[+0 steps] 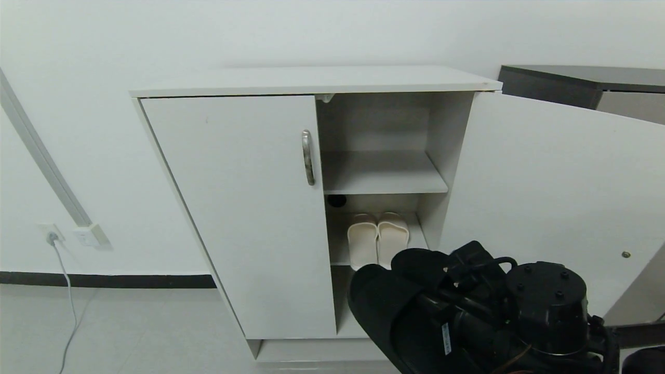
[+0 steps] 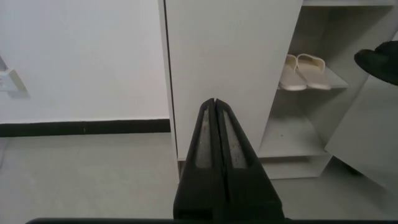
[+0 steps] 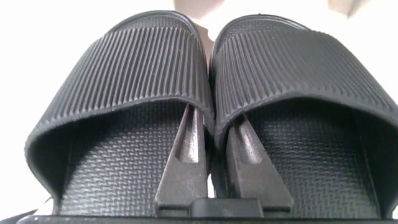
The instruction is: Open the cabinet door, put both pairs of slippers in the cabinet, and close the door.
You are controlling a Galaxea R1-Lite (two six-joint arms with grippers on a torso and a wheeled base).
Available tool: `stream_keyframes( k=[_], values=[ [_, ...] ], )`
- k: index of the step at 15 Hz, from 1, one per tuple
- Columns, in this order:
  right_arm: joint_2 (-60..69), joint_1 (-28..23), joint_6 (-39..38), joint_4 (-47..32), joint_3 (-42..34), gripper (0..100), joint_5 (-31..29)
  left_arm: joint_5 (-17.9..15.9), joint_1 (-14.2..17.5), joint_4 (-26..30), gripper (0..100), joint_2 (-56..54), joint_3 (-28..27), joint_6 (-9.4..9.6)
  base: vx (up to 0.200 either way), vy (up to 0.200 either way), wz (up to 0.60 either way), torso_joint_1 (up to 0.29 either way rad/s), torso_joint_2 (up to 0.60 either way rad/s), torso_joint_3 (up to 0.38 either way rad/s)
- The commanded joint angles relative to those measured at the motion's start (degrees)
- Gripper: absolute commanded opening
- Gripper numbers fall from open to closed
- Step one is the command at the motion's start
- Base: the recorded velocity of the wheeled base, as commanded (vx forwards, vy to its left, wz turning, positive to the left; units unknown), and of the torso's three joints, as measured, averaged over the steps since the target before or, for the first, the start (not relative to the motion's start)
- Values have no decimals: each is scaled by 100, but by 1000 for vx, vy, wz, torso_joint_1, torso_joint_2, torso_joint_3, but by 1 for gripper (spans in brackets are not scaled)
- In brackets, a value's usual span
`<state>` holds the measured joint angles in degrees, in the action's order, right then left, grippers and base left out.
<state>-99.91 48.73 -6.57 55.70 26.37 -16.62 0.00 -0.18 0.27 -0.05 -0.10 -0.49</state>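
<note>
Head view, right pincer (image 3: 214, 115) clamped on black slippers (image 1: 384, 304) before open cabinet (image 1: 239, 208), cream slippers (image 1: 376, 236) on its middle shelf (image 1: 418, 241), left pincer (image 2: 214, 102) pressed together, empty.

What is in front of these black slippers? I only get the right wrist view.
Observer: A white cabinet stands just beyond the black slippers, with its right door swung open.
Operator: Is anything inside it?
Observer: Yes, cream slippers sit side by side on the lower shelf.
</note>
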Motion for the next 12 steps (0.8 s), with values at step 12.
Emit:
stream_keyframes(
  k=[12],
  values=[
    [-933,436,-837,-2986,4245,0,-2979,0,1,0,0,5,1,-4,0,0,0,0,0,0]
  ],
)
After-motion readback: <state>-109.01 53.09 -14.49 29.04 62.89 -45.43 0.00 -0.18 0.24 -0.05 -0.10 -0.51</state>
